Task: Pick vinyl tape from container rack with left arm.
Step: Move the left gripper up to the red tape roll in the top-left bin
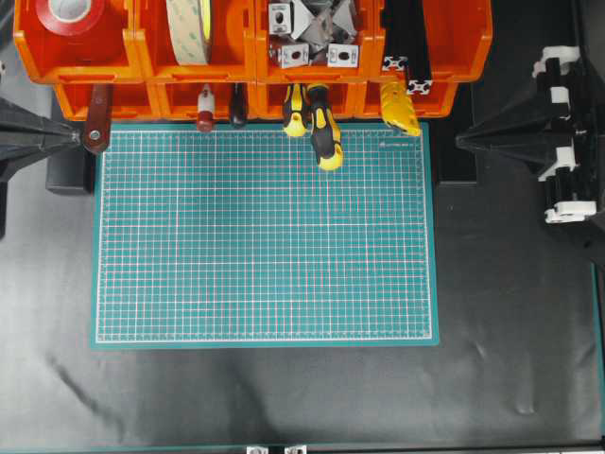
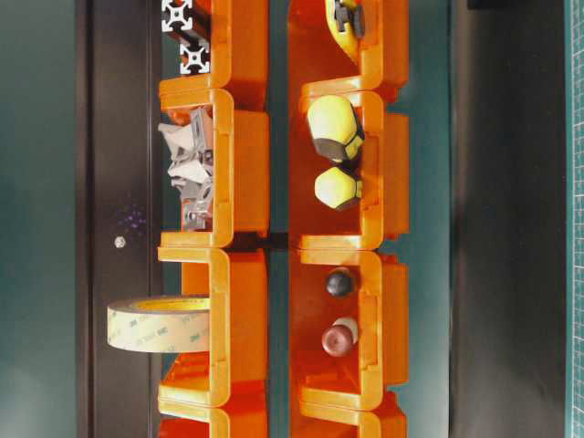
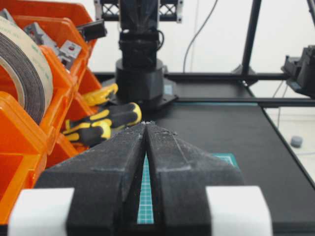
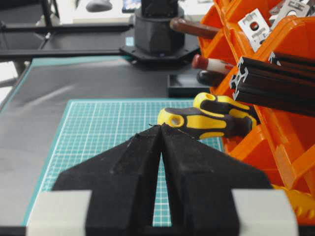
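Both matte black pincers, left (image 3: 146,125) and right (image 4: 160,128), sit pressed together, tips meeting. Beyond lies the gridded green mat (image 1: 265,236). Farthest, the glossy orange rack (image 1: 250,47) holds the red tape (image 1: 71,14) in its upper corner bin, beside a beige roll (image 1: 189,28).

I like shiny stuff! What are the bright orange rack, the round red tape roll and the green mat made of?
The bright orange container rack looks like moulded plastic: smooth glossy walls with rounded rims. The red vinyl tape roll seems to be glossy plastic film around a white core, probably card or plastic. The green cutting mat looks like matte rubbery vinyl printed with a white grid.
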You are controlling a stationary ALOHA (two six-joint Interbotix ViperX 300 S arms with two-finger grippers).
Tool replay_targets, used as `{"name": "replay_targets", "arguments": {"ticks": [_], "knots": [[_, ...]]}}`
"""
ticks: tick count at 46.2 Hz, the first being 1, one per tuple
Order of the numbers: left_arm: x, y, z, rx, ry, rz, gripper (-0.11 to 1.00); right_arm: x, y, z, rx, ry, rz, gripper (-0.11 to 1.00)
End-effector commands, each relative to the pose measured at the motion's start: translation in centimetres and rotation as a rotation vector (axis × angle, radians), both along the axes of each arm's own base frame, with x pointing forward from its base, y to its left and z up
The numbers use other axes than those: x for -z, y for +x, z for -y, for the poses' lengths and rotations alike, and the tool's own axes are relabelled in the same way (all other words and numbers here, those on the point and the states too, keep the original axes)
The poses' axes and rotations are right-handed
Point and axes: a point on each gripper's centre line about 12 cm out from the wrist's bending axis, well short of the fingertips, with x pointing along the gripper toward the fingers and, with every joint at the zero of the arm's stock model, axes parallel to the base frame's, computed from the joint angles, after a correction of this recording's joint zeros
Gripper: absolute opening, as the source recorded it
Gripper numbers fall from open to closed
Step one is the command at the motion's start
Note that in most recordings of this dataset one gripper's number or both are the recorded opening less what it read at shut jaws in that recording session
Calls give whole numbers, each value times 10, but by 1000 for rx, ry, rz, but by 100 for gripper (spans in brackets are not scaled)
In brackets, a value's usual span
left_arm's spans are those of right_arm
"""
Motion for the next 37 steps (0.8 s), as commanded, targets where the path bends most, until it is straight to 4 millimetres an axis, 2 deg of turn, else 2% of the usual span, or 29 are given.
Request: {"name": "replay_targets", "arguments": {"ticks": [1,4,7,14,30,37], "knots": [[-29,7,5,29,-17,21,5,-14,5,1,4,9,43,2],[-42,10,2,18,-53,-1,7,-18,5,1,7,15,55,6],[-55,12,1,13,-75,-27,1,-21,6,1,7,21,66,-1],[-87,15,0,0,-87,-121,1,-26,6,1,7,24,77,-1],[-153,28,-26,-147,-37,-583,1,-24,8,1,13,87,63,-1],[-165,36,-33,-147,60,-783,1,-24,8,1,14,93,65,-1]]}}
